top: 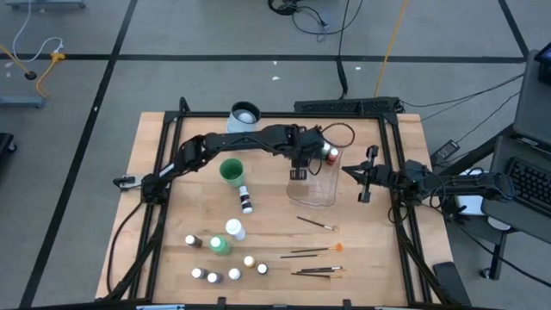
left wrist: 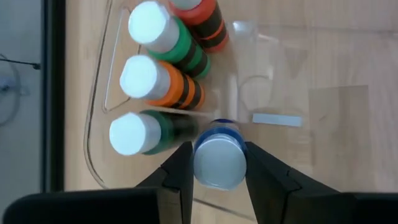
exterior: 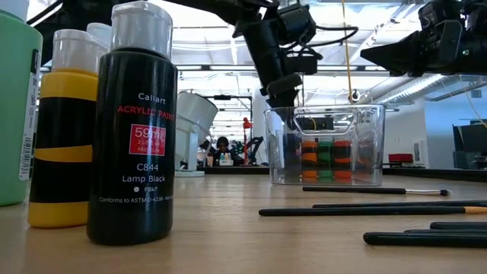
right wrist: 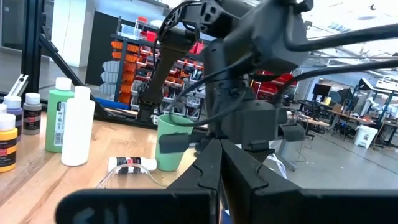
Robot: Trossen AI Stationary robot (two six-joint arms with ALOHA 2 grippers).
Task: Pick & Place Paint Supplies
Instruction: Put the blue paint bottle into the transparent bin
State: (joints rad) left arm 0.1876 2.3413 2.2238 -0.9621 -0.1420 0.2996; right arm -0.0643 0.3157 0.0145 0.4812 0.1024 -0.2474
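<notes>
Right up against the low camera sits a black bottle labelled Lamp Black, with a yellow bottle beside it and a big green bottle at the edge, all upright on the desk.

Left gripper is over the clear tub, clamped on a blue bottle by its white cap end, and the bottle hangs inside the tub. Three bottles already stand in a row in there: dark green, orange and a brighter green one, plus a red one past them. They sit close together, touching or nearly so.

Right gripper is clenched with nothing in it, parked just beside the tub on the right side of the desk.

From above, the rest of the supplies are spread over the near half of the desk. One small bottle lies on its side near a green cup. A white bottle stands by the big green one, with a brown one a bit to the left. More tiny bottles cluster near the front edge. Brushes lie flat to the right of those, one brush off on its own closer to the tub. A white mug sits at the back edge, behind the left arm.
</notes>
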